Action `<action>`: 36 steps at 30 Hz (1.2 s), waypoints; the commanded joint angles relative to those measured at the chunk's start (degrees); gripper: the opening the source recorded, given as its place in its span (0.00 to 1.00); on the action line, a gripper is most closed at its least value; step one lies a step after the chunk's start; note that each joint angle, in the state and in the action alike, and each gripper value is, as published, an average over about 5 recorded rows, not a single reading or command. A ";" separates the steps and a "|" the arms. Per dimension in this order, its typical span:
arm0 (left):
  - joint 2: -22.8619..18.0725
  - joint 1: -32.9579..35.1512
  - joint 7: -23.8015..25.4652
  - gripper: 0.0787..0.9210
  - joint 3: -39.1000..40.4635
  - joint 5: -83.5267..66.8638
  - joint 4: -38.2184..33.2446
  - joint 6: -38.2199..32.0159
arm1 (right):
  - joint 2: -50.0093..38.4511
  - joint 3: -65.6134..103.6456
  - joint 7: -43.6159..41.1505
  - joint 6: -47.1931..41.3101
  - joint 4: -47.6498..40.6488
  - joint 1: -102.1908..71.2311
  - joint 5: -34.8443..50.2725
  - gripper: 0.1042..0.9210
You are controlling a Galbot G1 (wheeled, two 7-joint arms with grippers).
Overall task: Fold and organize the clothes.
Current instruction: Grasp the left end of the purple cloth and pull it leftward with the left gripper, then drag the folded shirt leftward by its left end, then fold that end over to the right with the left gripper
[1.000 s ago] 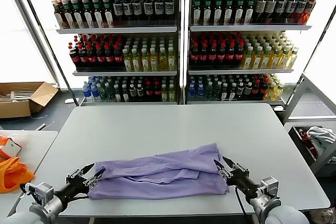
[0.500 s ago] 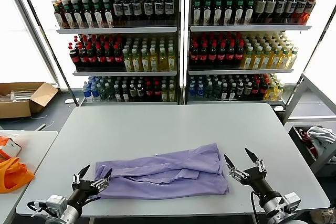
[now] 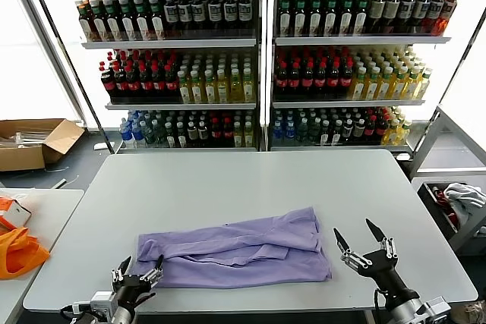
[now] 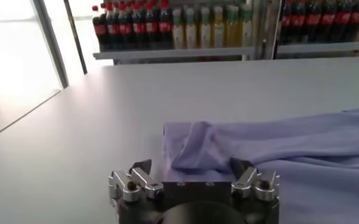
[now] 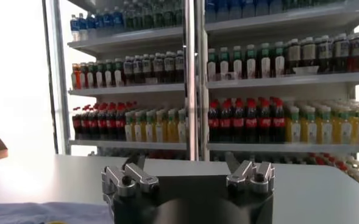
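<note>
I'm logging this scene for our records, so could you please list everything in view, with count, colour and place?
T-shirt: one, lavender, folded lengthwise on the table's near half.
Table: one, grey, centre.
Shelves: two units, stocked with many mixed-colour bottles, behind the table.
Cardboard box: one, brown, floor far left.
Orange fabric: one, on the side table at left.
Left gripper: open, at the shirt's near left corner.
Right gripper: open, just right of the shirt.
</note>
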 commanded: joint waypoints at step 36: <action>26.55 -6.84 26.19 0.02 -29.92 -8.33 11.22 2.97 | -0.47 0.90 0.63 1.01 3.59 -1.54 1.17 0.88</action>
